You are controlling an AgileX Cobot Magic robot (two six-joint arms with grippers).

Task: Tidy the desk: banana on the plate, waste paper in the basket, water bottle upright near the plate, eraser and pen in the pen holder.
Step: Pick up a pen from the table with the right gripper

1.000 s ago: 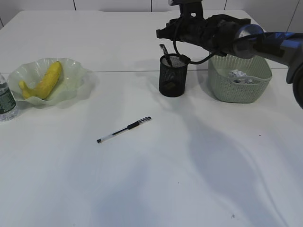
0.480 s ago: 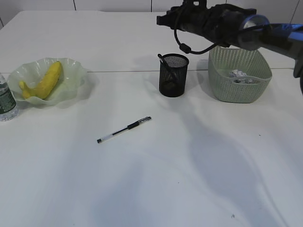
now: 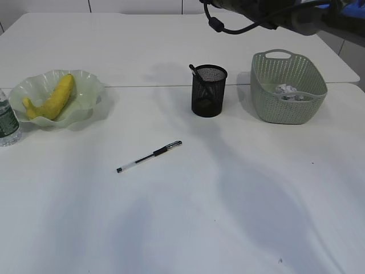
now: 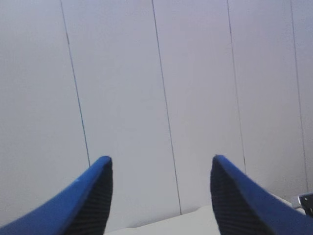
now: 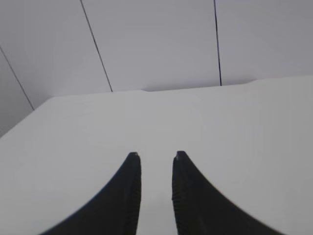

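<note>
The long curved yellow banana (image 3: 53, 98) is lying in the translucent pale green glass plate with the ruffled rim (image 3: 91, 80) at the left of the plain white bench (image 3: 239, 200), and the small clear plastic water bottle with the dark green label (image 3: 7, 123) is standing upright just beside it at the picture's edge. The crumpled white waste paper (image 3: 287, 91) is sitting inside the grey-green woven-look plastic basket (image 3: 288, 111) on the right, and the black cylindrical mesh pen holder (image 3: 208, 91) next to it is holding a dark stick-like item, probably a pen; the eraser cannot be made out from here. One thing is lying loose — a slim clear-barrelled pen with a black cap (image 3: 149, 156), slanted on the open bench well apart from the holder. Working at the pen holder seems to be the step in hand. The right gripper (image 5: 155, 157) is showing a narrow gap between its dark fingers with nothing in it, raised above the far side of the bench; the left gripper (image 4: 161, 164) is standing wide open and empty, facing the wall. To put the loose pen away well, the gripper should be turning so its fingers close across the barrel — not along it — near the middle, then carrying the pen upright over the holder's mouth before letting go.
</note>
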